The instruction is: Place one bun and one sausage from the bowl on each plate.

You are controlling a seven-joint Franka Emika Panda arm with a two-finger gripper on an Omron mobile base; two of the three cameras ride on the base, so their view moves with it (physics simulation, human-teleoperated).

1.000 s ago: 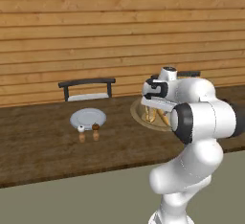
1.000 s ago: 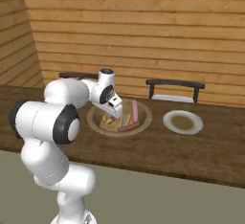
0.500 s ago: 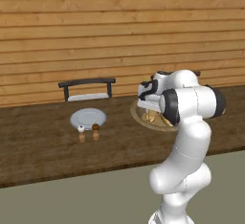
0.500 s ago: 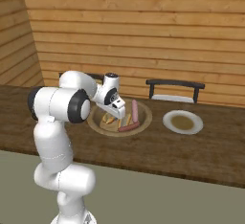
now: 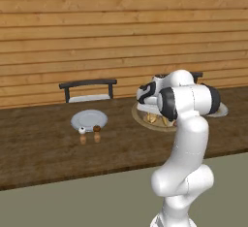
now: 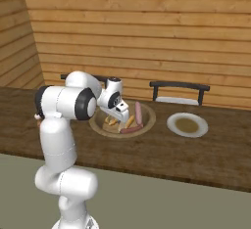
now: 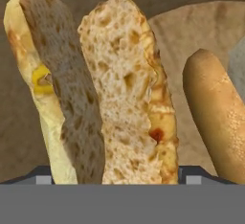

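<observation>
Your white arm rises from its base, bends at a high elbow and reaches forward and down over the wooden counter [image 6: 206, 149], with the wrist tipped so the hand points into the bowl [image 6: 149, 121]. Your gripper [image 6: 119, 117] sits low inside that bowl, right above the food. In the hand view its two dark fingertips [image 7: 191, 176] stand wide apart at the bottom edge, one on each side of a split bun [image 7: 91, 94]. The bun fills the space between them, with its crumb faces turned toward the camera; you cannot tell whether the tips press on it, so the hand reads as spread wide around the bun, not clearly gripping. Just beside the hand lies a second, smooth golden bun [image 7: 217, 117]. Two pinkish sausages [image 6: 138, 111] lie in the bowl beyond the gripper. One pale plate [image 6: 187, 125] rests well off to the hand's right, and the other plate [image 5: 89, 120] well off to its left, with two tiny shakers [image 5: 89, 135] just in front of it.
</observation>
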